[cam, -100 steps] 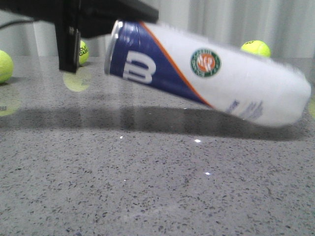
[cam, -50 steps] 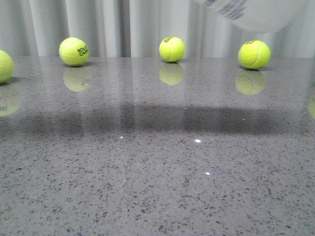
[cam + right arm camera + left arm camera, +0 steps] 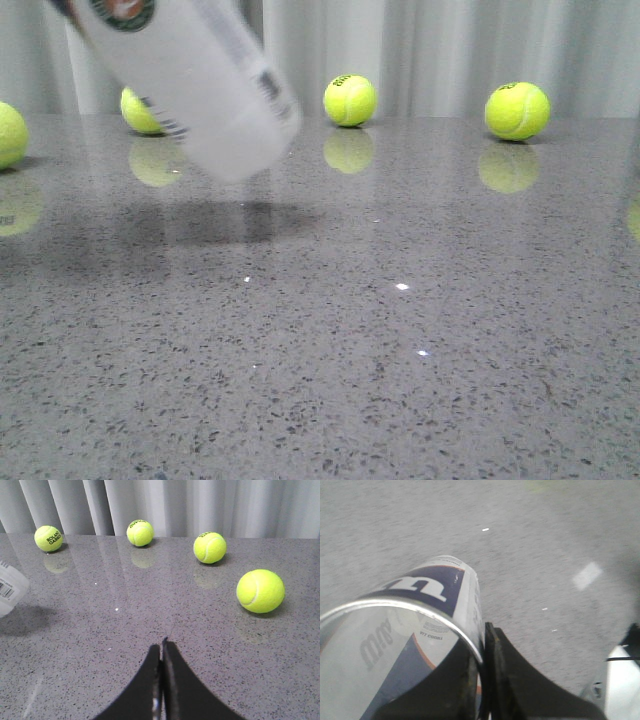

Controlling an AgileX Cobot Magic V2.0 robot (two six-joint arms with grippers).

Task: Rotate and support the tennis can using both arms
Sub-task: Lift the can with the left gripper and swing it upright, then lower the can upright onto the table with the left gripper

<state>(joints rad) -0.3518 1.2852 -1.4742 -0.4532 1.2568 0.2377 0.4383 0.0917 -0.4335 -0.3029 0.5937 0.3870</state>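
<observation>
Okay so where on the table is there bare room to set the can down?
The near and middle tabletop is bare, bordered at the back by the row of tennis balls. The tilted tennis can hangs over the left, so right of its shadow is freest.

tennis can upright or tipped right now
Tipped: the tennis can hangs slanted above the table, its lower end clear of its shadow; its rim sits between the left jaws.
</observation>
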